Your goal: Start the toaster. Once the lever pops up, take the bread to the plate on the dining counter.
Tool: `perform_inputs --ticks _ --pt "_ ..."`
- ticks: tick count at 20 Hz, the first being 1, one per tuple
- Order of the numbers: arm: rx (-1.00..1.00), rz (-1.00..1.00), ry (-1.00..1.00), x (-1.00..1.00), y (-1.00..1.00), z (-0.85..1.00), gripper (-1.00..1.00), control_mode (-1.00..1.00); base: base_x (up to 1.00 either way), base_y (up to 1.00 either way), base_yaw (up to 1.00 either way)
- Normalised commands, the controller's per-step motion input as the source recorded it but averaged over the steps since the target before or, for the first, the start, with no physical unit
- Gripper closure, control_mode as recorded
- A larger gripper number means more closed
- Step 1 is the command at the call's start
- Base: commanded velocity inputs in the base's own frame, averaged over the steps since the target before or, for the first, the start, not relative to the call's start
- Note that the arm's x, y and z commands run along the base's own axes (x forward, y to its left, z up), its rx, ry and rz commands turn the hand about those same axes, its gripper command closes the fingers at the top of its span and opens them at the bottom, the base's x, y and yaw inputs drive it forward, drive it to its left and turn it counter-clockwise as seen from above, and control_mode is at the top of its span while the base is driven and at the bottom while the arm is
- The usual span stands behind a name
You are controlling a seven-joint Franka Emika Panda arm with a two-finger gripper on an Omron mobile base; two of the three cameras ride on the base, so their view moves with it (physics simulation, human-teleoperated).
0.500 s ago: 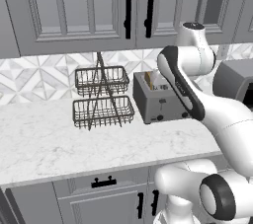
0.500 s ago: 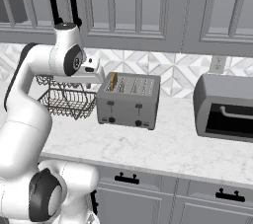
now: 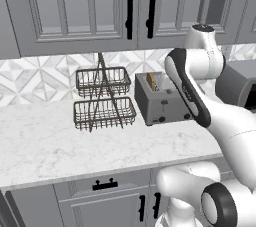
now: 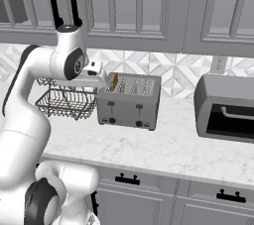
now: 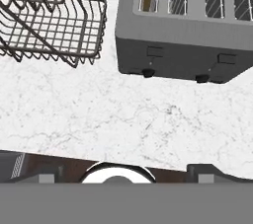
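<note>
Wire, dark and two-tiered: the basket rack (image 3: pixel 102 100) stands at the left of the marble worktop (image 3: pixel 60 146), just beside the toaster (image 3: pixel 162 102) but apart from it. Moving right, the toaster sits square to the wall, knobs facing the room, and the bread (image 4: pixel 113 82) stands upright in its leftmost slot, tan edge poking up, likely because the lever is not yet down. In front of that end hangs the gripper (image 4: pixel 101 78), well clear of the slots; the hand view looks straight down on the front face, levers (image 5: pixel 154 51) and knobs, which suits a press on the lever. The fingers are spread wide apart. Far right, the toaster oven (image 4: pixel 225 107) waits, untouched.
</note>
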Motion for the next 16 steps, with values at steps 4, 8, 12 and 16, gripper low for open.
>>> perform_inputs --ticks 4,8,12,16 --pt "0.0 0.0 -0.07 -0.04 -0.43 -0.14 -1.0 -1.0 0.0 0.0 0.0" --pt "0.0 0.0 -0.1 0.04 -0.24 -0.28 -1.0 -1.0 0.0 0.0 0.0" --pt "0.0 0.0 0.0 0.28 -0.14 -0.37 -1.0 -1.0 0.0 0.0 0.0" --pt "0.0 0.0 0.0 0.29 0.0 -0.47 1.0 -1.0 0.0 0.0 0.0"
